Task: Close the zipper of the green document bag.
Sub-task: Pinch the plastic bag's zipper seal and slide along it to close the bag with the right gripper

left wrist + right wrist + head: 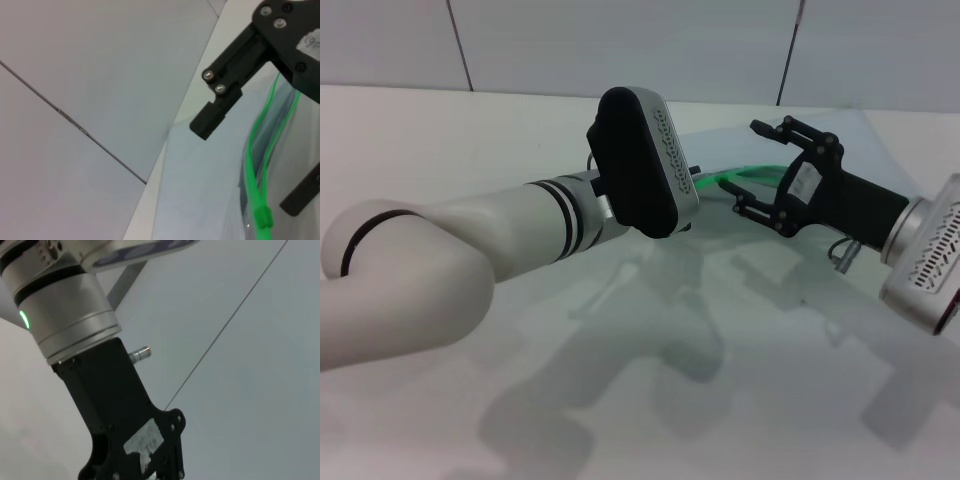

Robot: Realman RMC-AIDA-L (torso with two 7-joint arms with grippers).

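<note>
Straddling the zipper (752,172) of the green document bag (210,190), the right end effector (750,166) stands released; left end effector's state cannot be told.

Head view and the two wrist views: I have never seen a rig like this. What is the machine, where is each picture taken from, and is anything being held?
This is a two-armed robot at a white table. The head view looks down from the robot's head. The white left arm reaches across, and its fingers are hidden. The right gripper is open.

The left wrist view looks out from the left arm. It shows the green document bag, its zipper and the slider. The zipper runs between the right gripper's spread jaws, and nothing is visibly clamped there.

The right wrist view shows mostly wall and a black gripper body, seemingly the left arm's.
</note>
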